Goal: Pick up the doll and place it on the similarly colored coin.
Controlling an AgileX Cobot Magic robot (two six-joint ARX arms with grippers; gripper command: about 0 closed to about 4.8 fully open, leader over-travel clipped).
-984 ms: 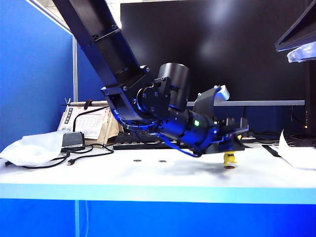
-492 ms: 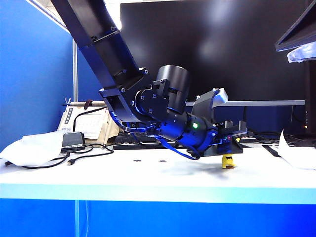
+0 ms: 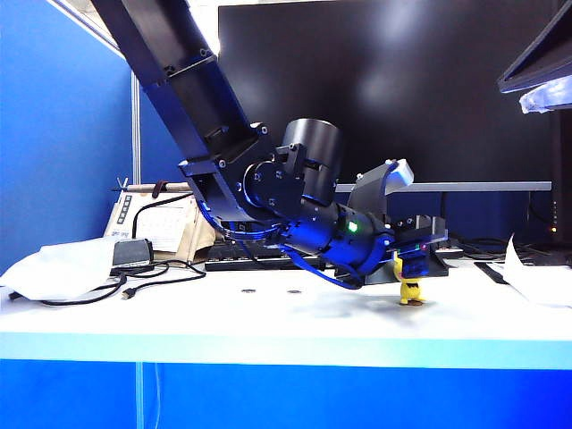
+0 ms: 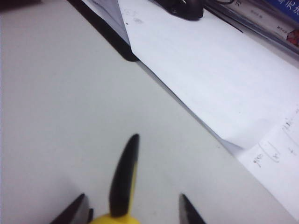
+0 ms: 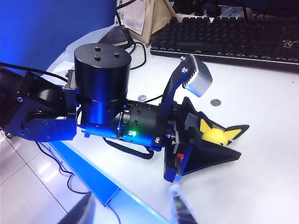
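The yellow doll stands upright on the white table, on a small dark-gold coin that shows only as a sliver under its feet. My left gripper hangs around the doll's head, open, its fingers apart from the doll. In the left wrist view one black-tipped ear of the doll rises between the fingertips of my left gripper, with bare table showing beside it. The right wrist view shows the doll inside the left gripper. My right gripper is open, high above the table's front edge.
Two dull coins lie left of the doll. A black keyboard runs along the back. Paper sheets lie just right of the doll, and a white cloth with cables lies far left.
The left gripper has set the doll down on the coin and its jaws have spread apart. The arm itself has hardly moved.
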